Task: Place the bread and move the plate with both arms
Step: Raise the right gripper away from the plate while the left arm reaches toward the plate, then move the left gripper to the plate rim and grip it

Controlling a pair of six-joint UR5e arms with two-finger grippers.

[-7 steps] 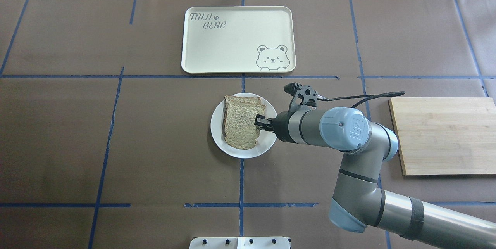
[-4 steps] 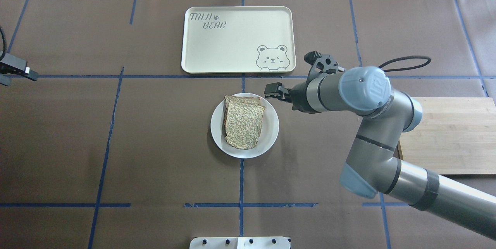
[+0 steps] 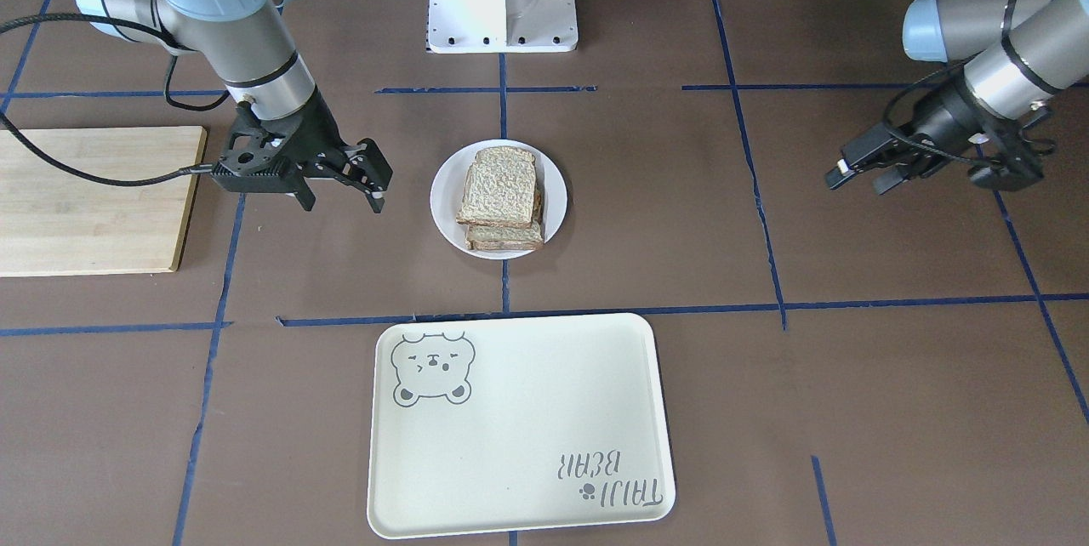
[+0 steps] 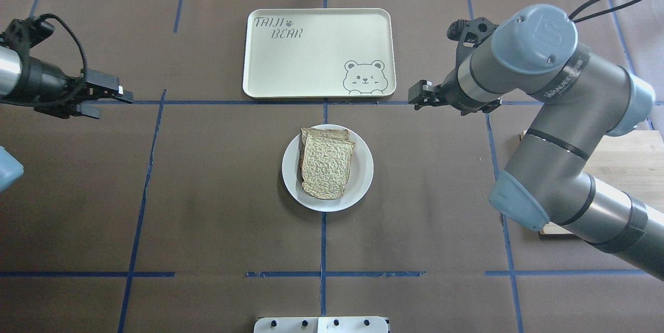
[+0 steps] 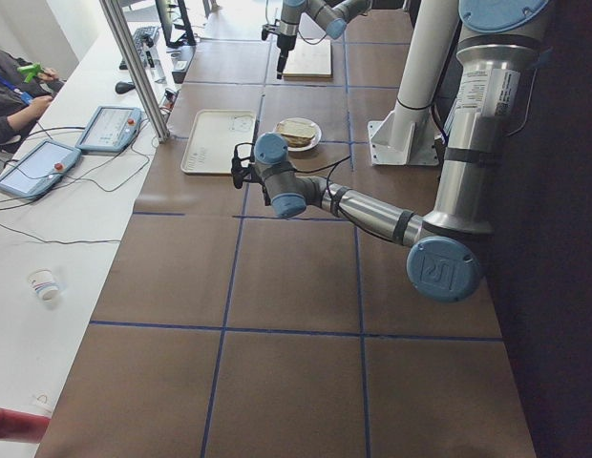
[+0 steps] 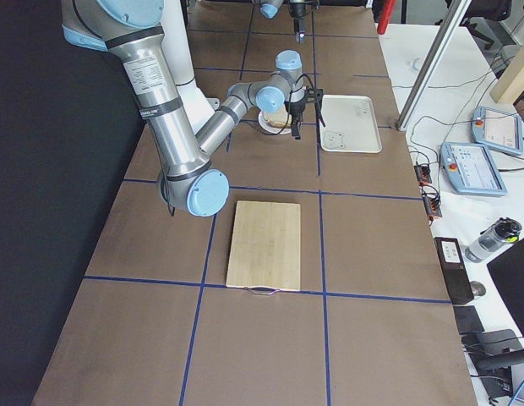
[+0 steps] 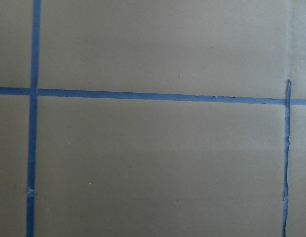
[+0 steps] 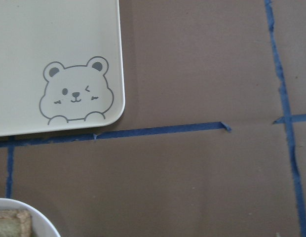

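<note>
The bread (image 4: 326,167) lies as the top slice of a small stack on the white plate (image 4: 363,180) at the table's middle. It also shows in the front view, bread (image 3: 500,182) on plate (image 3: 557,189). No fried egg shows. My right gripper (image 4: 416,99) is open and empty, up off the table, to the right of the plate and beyond it; it also shows in the front view (image 3: 340,199). My left gripper (image 4: 111,103) is open and empty far to the left; it also shows in the front view (image 3: 861,182). The right wrist view shows the plate's rim (image 8: 29,210).
The cream bear tray (image 4: 311,58) lies empty beyond the plate; it also shows in the front view (image 3: 519,435) and the right wrist view (image 8: 54,29). A wooden board (image 4: 627,167) lies at the right, partly under my right arm. Blue tape lines cross the brown cover.
My right gripper has left the bread on the plate and drawn back up, to the right and farther away. My left gripper has come in from the left edge.
</note>
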